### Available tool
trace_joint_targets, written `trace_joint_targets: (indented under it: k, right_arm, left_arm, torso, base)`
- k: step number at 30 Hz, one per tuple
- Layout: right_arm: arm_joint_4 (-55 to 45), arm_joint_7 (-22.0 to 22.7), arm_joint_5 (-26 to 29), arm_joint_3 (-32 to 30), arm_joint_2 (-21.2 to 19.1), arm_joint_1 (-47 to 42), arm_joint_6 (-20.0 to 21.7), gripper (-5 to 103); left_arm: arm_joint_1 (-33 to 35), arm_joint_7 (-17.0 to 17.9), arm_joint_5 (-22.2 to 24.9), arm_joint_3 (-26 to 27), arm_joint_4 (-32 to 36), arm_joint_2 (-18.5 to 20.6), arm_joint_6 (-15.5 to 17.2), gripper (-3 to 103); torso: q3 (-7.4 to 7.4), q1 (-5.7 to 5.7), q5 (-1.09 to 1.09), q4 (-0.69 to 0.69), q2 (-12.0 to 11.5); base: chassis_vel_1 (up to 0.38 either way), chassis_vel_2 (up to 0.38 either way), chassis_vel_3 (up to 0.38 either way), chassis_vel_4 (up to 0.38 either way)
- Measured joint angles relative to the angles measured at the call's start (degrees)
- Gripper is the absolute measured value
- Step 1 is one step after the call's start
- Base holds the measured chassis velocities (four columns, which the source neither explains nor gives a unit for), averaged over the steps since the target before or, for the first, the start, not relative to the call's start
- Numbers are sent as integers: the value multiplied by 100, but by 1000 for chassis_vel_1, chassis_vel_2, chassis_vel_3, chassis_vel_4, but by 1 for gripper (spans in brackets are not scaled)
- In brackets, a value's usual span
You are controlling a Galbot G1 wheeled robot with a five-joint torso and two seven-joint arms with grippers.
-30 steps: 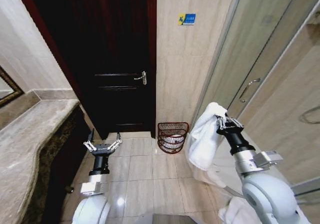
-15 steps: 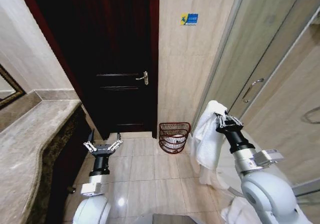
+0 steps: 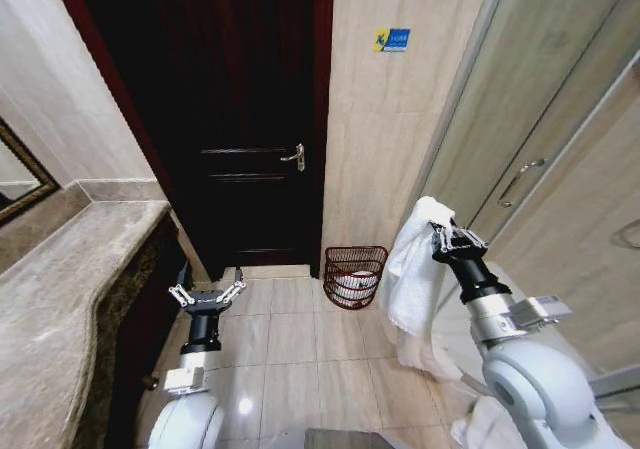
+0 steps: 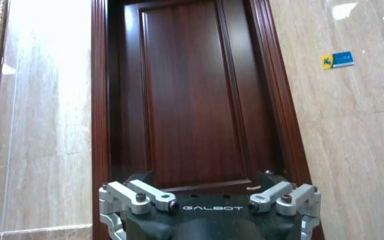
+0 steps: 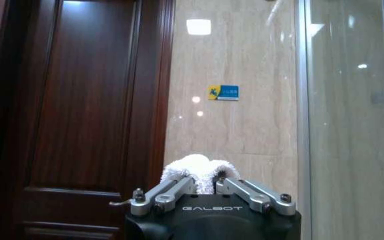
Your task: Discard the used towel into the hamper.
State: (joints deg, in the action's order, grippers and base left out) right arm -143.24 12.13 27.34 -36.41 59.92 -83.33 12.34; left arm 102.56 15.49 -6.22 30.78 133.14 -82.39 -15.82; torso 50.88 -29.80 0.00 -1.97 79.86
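We are standing in a tiled bathroom, facing a dark wooden door (image 3: 245,129) in the upper middle of the head view, with a stone counter (image 3: 60,309) running down the left edge. Our right gripper (image 3: 452,237), right of centre, is pinching a white towel (image 3: 415,269) between its closed fingers; the cloth is bunching above the fingertips and hanging down in long folds, held high so that it is clearing the floor. In the right wrist view the same white tuft (image 5: 197,170) is poking up between the shut jaws. The hamper (image 3: 355,275), a dark red-brown openwork basket, is sitting on the floor by the wall just right of the door, near the towel but below and left of it, something pale already inside. Our left gripper (image 3: 205,294), lower left, is waiting with fingers spread wide and holding nothing, pointing toward the door.
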Motion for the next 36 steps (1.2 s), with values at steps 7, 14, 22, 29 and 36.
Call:
trace_joint_targets:
  k: [7,14,22,29,36]
  right_arm:
    - [0,36,2,1,18,-1,-1,8]
    - [0,60,-6,1,29,-40,-1,8]
    - [0,117,-74,30,59,-173,16,8]
    - [0,289,130,-23,20,-106,40,8]
    - [0,536,691,-117,-207,345,108,8]
  left_arm:
    - [30,8,-53,-2,-18,-10,-61,100]
    - [42,11,-71,-14,-18,-24,-76,100]
    - [73,14,-80,-18,9,-22,-76,100]
    - [106,12,-87,-43,21,-12,-75,100]
    - [228,-48,174,-24,-39,53,-76,100]
  torso:
    - [1,-2,1,0,-1]
    - [1,-2,-1,0,0]
    - [2,-4,0,-1,-1]
    - [0,1,0,0,0]
    - [0,0,0,1,-1]
  base:
    - [-121,94,114,-101]
    - [-110,123,116,-115]
    - [-59,74,58,-63]
    - [0,0,0,0]
    - [0,0,0,0]
